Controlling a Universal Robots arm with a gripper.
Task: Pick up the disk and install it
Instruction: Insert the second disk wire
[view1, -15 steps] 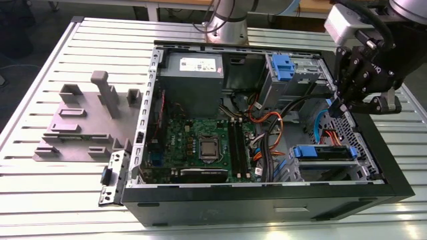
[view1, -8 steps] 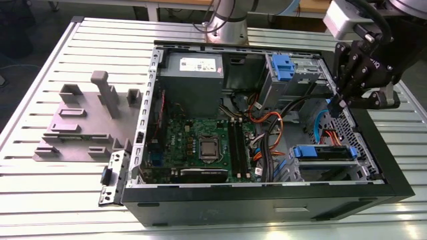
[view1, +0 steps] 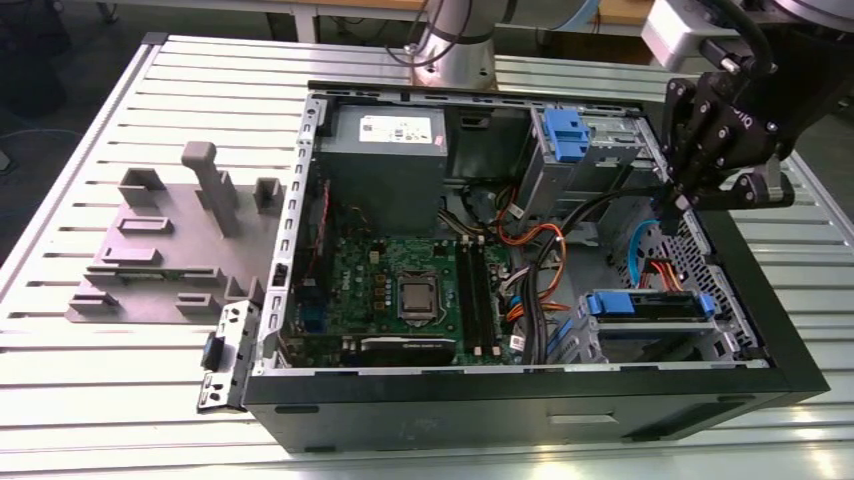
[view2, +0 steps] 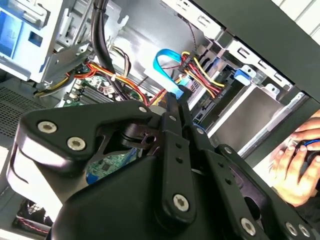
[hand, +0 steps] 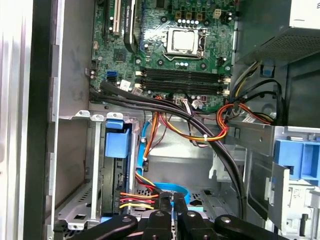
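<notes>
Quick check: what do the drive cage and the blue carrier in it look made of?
Drive cage: bare sheet metal by the look, dull silver with punched holes and folded edges. Blue carrier: likely moulded plastic, uniform bright blue with a smooth matte face.

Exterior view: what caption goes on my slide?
Robot gripper hovering over the open computer case, above the bay holding the blue-framed disk.

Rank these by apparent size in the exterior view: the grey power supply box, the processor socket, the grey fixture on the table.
1. Grey fixture, the widest spread.
2. Power supply box, clearly smaller.
3. Processor socket, smallest by far.
The fixture's lead looks safe despite perspective.
</notes>
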